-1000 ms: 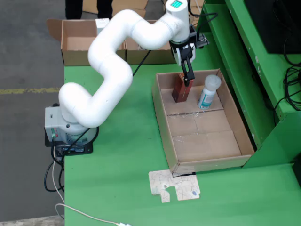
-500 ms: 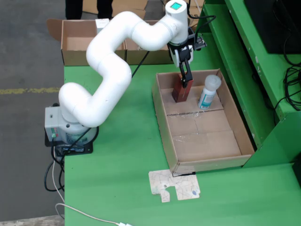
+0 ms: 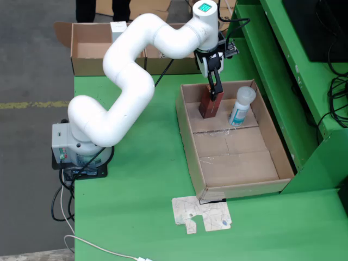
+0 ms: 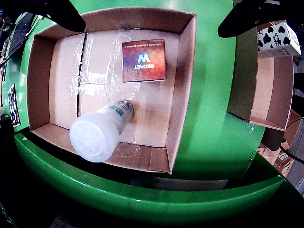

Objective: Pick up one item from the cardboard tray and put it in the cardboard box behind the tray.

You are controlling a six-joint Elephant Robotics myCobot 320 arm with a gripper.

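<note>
A: Two items stand in the cardboard tray on the green counter: a reddish-brown carton and a white bottle with a translucent cap, side by side at the tray's far end.

B: And the claw?

A: In the fixed view it hangs just above the carton, dark fingers pointing down at its top. I cannot tell whether they touch it. In the riding view the fingers sit at the two upper corners, spread wide, with nothing between them.

B: Where does the carton lie in that view?

A: On the taped tray floor, centred below the claw, printed top facing up, with the bottle close beside it.

B: The destination?

A: An open cardboard box stands behind the tray at the counter's far edge, holding a white carton.
</note>
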